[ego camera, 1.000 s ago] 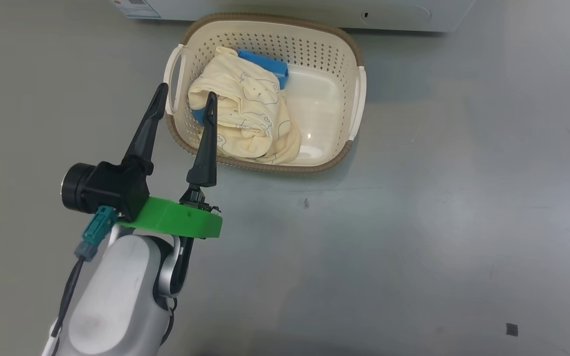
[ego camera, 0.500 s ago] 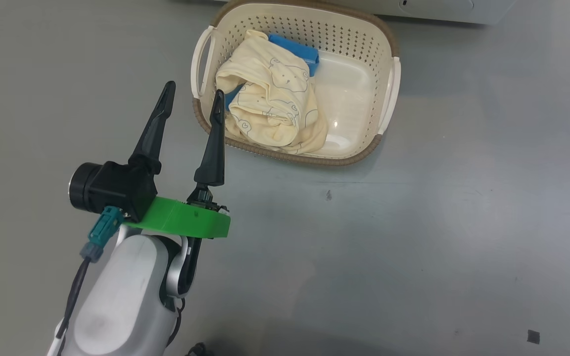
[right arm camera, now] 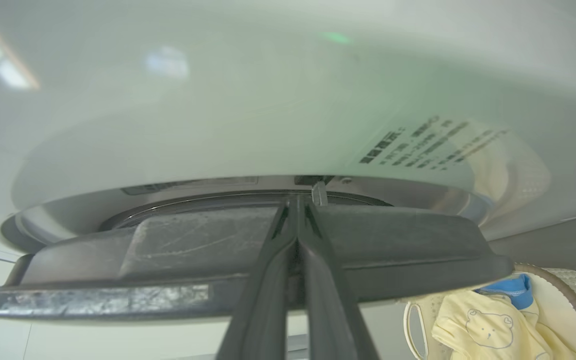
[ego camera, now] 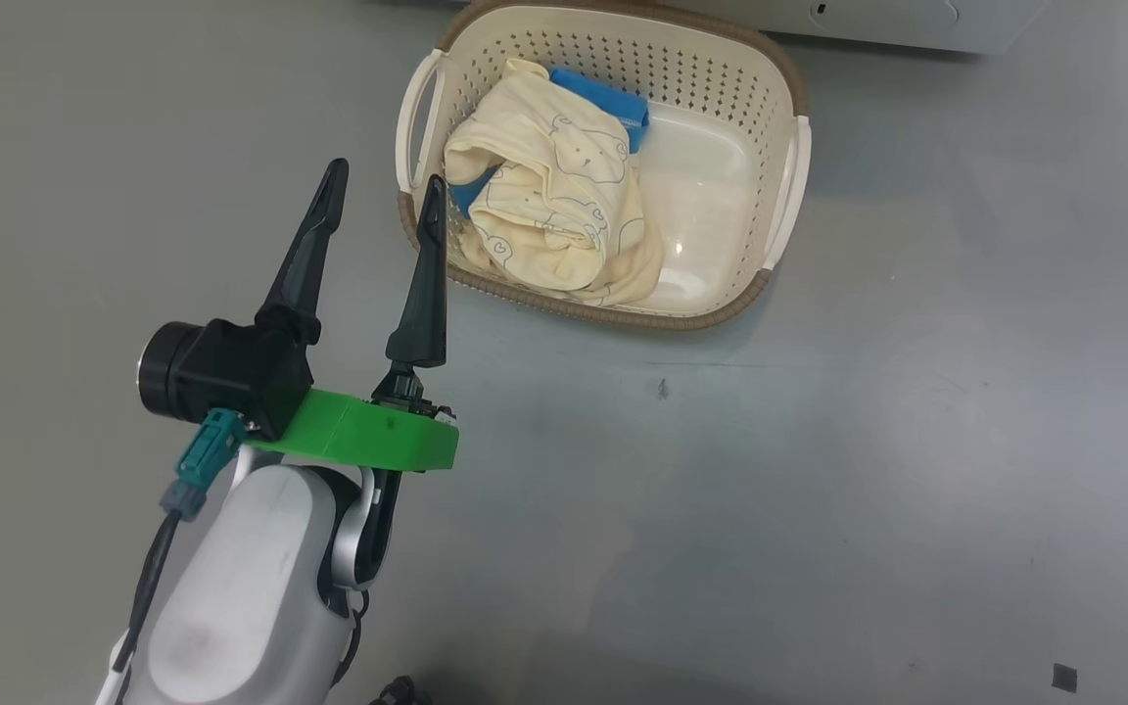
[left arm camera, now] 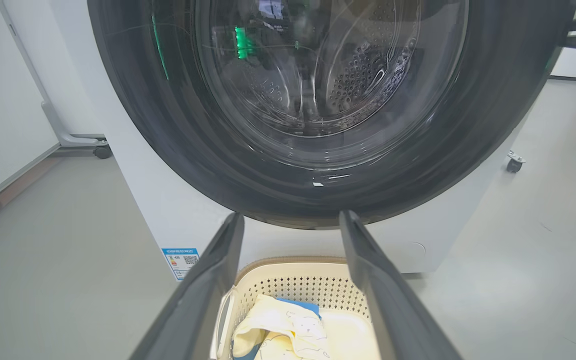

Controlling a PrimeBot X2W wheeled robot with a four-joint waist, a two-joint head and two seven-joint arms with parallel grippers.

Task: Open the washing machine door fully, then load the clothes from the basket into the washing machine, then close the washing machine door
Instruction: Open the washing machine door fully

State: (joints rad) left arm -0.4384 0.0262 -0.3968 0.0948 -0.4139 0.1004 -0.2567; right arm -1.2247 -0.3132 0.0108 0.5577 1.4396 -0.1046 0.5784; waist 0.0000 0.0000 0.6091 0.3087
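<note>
Broadly, the washing machine [left arm camera: 143, 200] dominates the left wrist view: a white, smooth-sided box on the grey floor [ego camera: 819, 441]. The head view catches just a strip of its base [ego camera: 897, 24] at the top edge. The washing machine door [left arm camera: 318, 195] stands over the opening, a wide glossy black ring around bulging clear glass, with the perforated steel drum visible through it. The right wrist view gives the same door [right arm camera: 168, 260] edge-on, as a dark scuffed rim under the white front. Whether it is latched cannot be told. The basket [ego camera: 613, 315] sits on the floor just before the machine, cream plastic with dotted holes, a brown woven-look rim and white handles. Bare floor lies open on its near and right sides. The clothes [ego camera: 554, 215] lie heaped in its left half, soft cream-yellow fabric with line-drawn bears over a bright blue piece [ego camera: 603, 98], leaving the right half of the bottom bare. The left pincer [ego camera: 386, 176] hangs released and holds nothing, its tapering dark fingers spread wide, one tip overlapping the basket's near-left corner. Its own camera frames basket [left arm camera: 293, 287] and clothes [left arm camera: 288, 330] between them. The right pincer [right arm camera: 297, 205] is clenched, fingers pressed together and holding nothing, tips at the door's rim edge.
</note>
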